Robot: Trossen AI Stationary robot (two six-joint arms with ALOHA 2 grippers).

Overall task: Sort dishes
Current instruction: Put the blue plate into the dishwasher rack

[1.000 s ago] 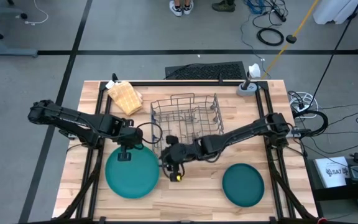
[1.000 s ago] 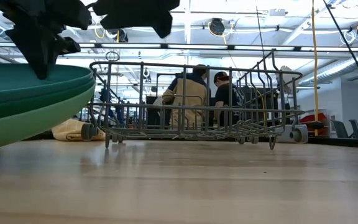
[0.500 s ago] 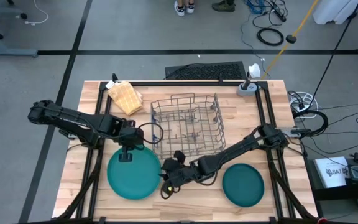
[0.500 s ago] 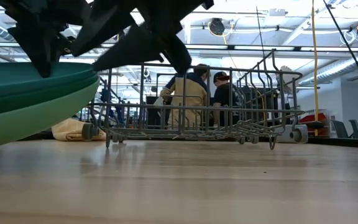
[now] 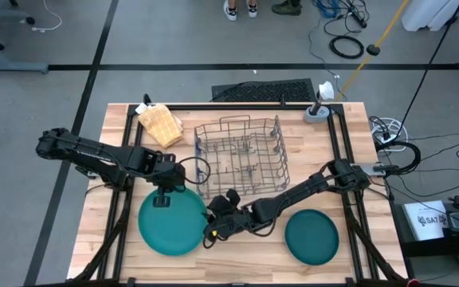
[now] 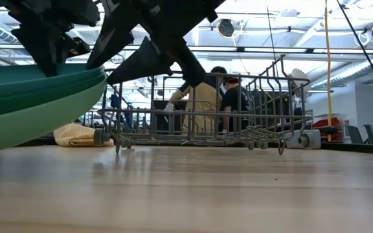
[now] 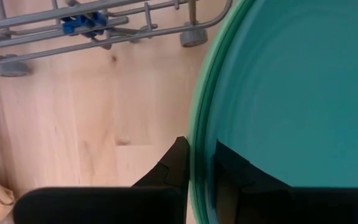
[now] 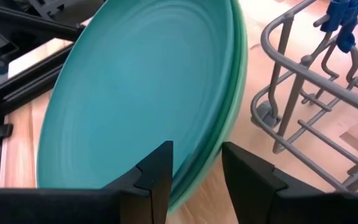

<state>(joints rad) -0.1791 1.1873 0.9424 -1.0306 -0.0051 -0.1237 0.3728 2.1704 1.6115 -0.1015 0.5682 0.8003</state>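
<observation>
Plates are mid-sort: a stack of large ones [image 5: 170, 223], teal over light green, is pinched at its rim by the left hand [image 7: 199, 171], one finger above and one below. The right hand [image 8: 196, 163] has its fingers apart, straddling the right edge of that stack without closing on it. The step looks like splitting the stack; I judge that the next move calls for the right hand to close on the top teal plate only, while the left holds the rest. Beyond the hands stands the wire dish rack [image 5: 241, 154]; a dark green plate [image 5: 311, 237] lies apart on the table [image 5: 245, 255]. Partly readable writing shows on a white box beside the table.
</observation>
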